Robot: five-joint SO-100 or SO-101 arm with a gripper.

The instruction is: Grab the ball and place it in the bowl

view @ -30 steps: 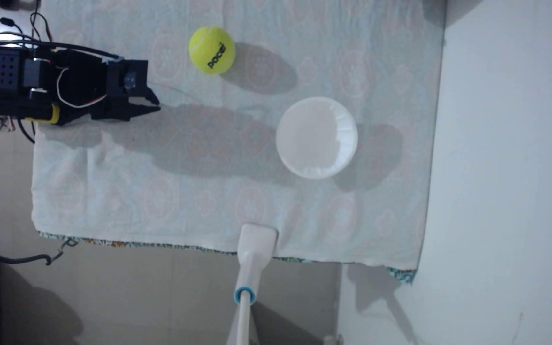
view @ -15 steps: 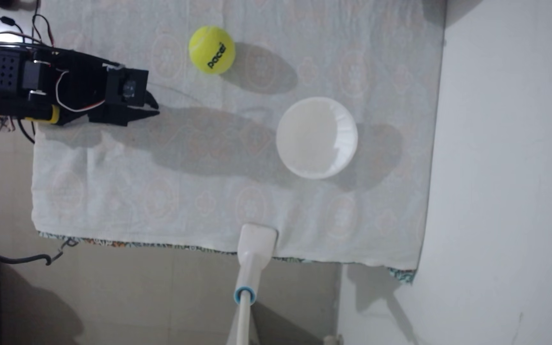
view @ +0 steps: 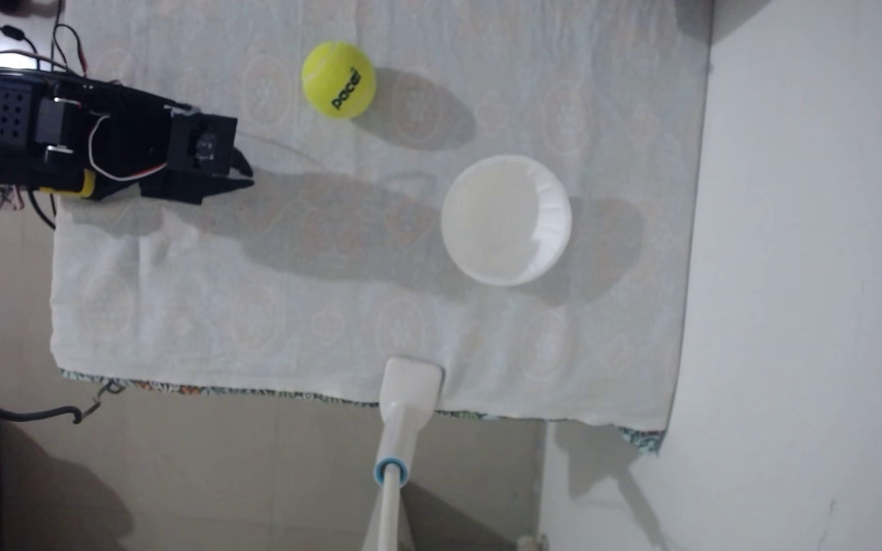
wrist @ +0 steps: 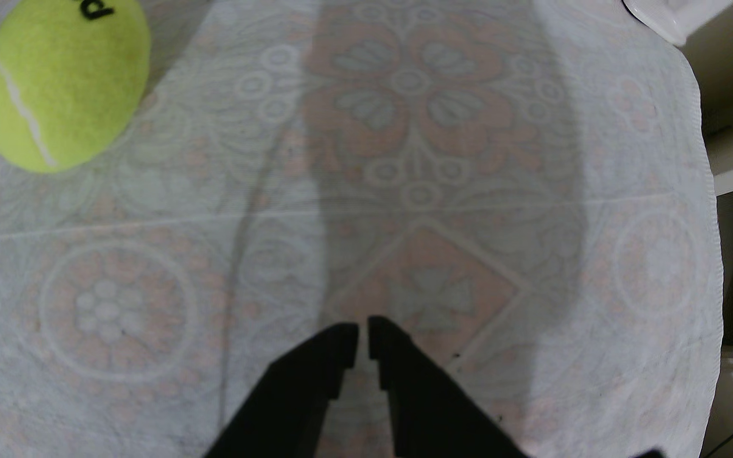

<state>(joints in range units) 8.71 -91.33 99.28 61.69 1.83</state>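
Wrist view: fingers (wrist: 362,326) nearly closed, empty; ball (wrist: 63,83) upper left. Risk: narrow fingers nudging the ball away.

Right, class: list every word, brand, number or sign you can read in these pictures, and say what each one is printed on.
"pacer": black lettering on the yellow-green ball in the fixed view.
"p": the one letter of that word inside the wrist view, at the top edge, on the ball; the rest is cut off.
The bowl, the patterned cloth and the gripper show no readable text.
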